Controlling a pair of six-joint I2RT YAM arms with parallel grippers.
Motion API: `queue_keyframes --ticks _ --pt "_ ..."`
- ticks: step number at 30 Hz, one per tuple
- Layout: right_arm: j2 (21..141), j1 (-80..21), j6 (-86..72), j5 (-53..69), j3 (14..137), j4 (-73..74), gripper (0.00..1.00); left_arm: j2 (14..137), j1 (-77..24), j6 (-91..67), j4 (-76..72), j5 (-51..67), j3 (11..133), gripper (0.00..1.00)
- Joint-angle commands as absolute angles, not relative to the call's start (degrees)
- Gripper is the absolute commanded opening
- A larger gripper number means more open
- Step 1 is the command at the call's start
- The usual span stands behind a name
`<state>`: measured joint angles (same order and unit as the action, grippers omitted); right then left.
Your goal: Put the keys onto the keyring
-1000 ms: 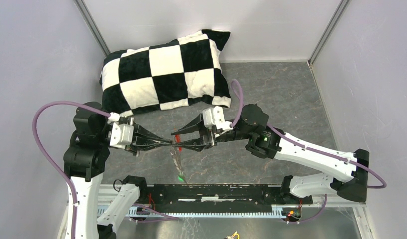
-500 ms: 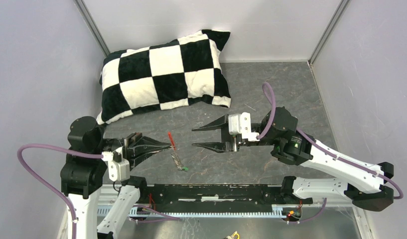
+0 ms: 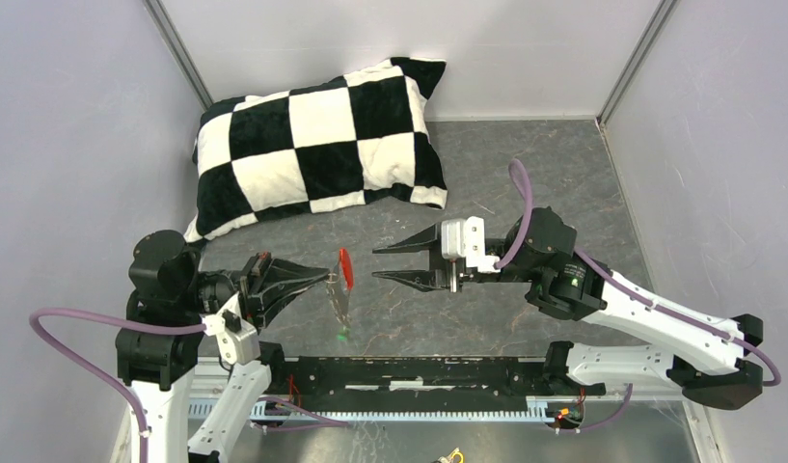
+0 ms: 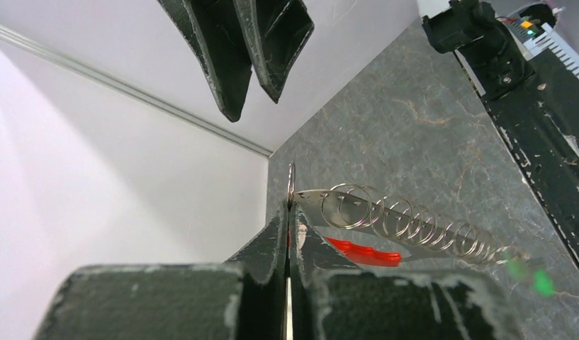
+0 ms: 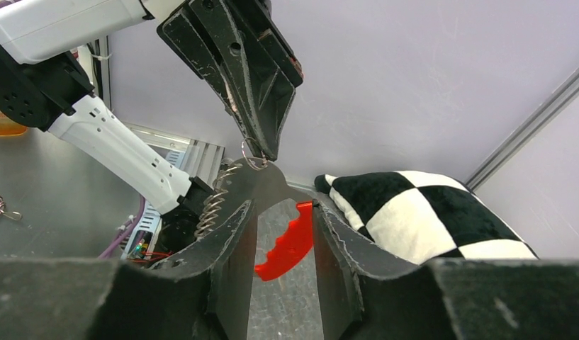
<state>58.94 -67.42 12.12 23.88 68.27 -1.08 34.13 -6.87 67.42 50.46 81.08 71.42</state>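
Note:
My left gripper (image 3: 326, 280) is shut on the thin ring of the keyring (image 3: 343, 289), just left of the table's middle. The red fob (image 3: 346, 267) sticks up beside the fingertips. The silvery chain hangs down to a green key (image 3: 344, 334). In the left wrist view the pinched ring (image 4: 291, 185) stands on edge between the shut left gripper (image 4: 291, 210), with the chain (image 4: 407, 225), fob (image 4: 364, 252) and blurred green key (image 4: 542, 282) trailing right. My right gripper (image 3: 374, 263) stands open just right of the fob, holding nothing. In the right wrist view the fob (image 5: 290, 244) shows beyond the open right gripper (image 5: 285, 212).
A black-and-white checkered pillow (image 3: 317, 145) lies at the back left. Grey walls close in the table on both sides and at the back. The black rail (image 3: 419, 371) with the arm bases runs along the near edge.
One second ago both grippers met at the keyring. The right gripper has since drawn back to the right. The left gripper has turned, still holding the ring, and the chain has swung.

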Motion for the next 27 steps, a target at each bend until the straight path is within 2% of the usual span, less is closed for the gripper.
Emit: queue_keyframes --ticks 1,9,18,27 --pt "60.54 -67.87 14.1 23.22 71.68 1.53 0.4 35.21 -6.86 67.28 48.62 78.32 73.23 0.02" --pt "68.82 -69.49 20.68 17.09 82.13 15.09 0.39 36.48 -6.92 55.29 48.78 72.92 72.38 0.02" --pt "75.8 -70.82 22.85 15.4 91.04 22.35 0.38 44.09 -6.86 70.37 74.24 67.85 76.59 0.02" --pt "81.58 -70.94 22.94 16.86 97.49 32.07 0.38 44.39 -6.94 70.86 75.12 66.93 75.87 0.02"
